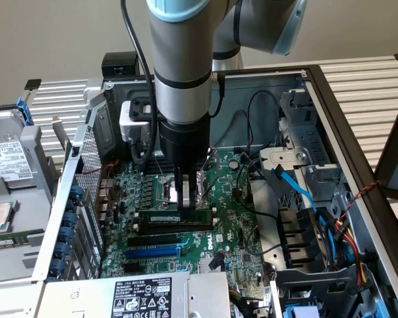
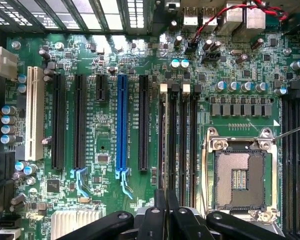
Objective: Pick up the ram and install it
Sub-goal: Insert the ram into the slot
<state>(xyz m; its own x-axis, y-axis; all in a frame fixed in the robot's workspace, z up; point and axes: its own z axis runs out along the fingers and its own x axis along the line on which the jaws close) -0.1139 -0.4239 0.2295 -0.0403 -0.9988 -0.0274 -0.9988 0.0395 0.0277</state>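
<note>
The arm reaches straight down into the open computer case [image 1: 358, 165], which lies on its side on the surface so that the motherboard [image 1: 242, 228] faces up. The tool [image 1: 188, 203] hangs over the middle of the board, just on the near side of the bare processor socket [image 2: 240, 177].

The ram [image 1: 156, 220] lies directly under the tool. It stands on its long edge and runs from the exterior view's left to its right, its pale label towards the left end. The fingers are drawn almost together on its upper edge, about midway along or a little right of it; I judge this to be a pinch on the stick, not an empty closed tool. A grip near the middle would keep the stick level, so that both ends meet the slot together.

From the wrist, the two dark fingertips [image 2: 160, 202] sit side by side in line with the bank of long black memory slots [image 2: 182, 140]. These run parallel to the blue expansion slot [image 2: 122, 120], further off. That alignment suits a straight downward push. The white end clips [image 2: 186, 88] of the slots are visible at the far end.

Whether the stick is fully seated, or only resting in the mouth of the slot, I cannot tell: its lower edge is hidden against the dark slot body.
</note>
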